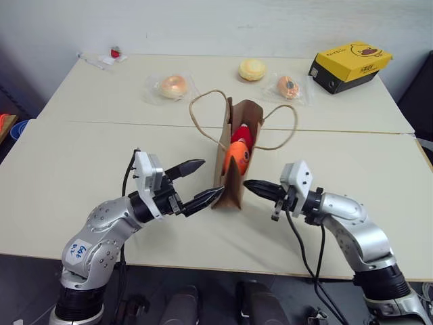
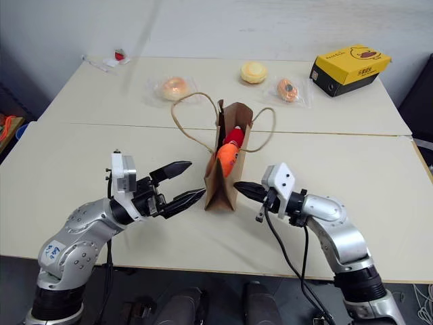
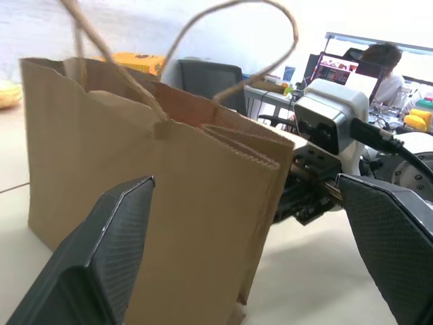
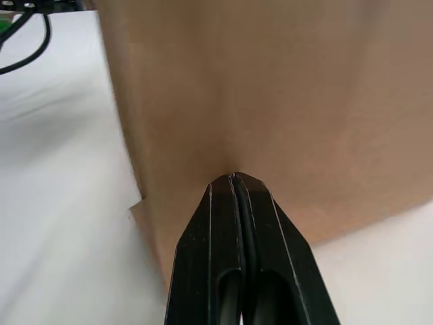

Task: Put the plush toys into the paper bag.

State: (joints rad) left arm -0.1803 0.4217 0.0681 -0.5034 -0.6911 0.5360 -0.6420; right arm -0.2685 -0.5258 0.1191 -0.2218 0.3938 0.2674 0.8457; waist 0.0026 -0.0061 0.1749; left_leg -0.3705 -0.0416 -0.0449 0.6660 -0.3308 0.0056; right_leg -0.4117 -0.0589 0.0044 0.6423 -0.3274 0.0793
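Both grippers flank the paper bag (image 1: 233, 159) mid-table

Left gripper (image 1: 195, 183) spread wide beside it; right gripper (image 4: 233, 177) pressed together, tip seemingly touching the bag's side, pinching nothing

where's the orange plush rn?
Head views: orange plush sits inside the paper bag at table centre, just below the red plush.

You have a pale table (image 1: 81, 183) made of two tops pushed together (one seam runs across the middle). On the near half the paper bag (image 1: 230, 193) stands upright. The far half carries two plastic-wrapped buns (image 1: 174, 86) and (image 1: 289, 87), a bare bun (image 1: 252, 69) between them, a yellow-and-black box (image 1: 349, 66) at the right corner, and a small red item (image 1: 116, 52) far left.
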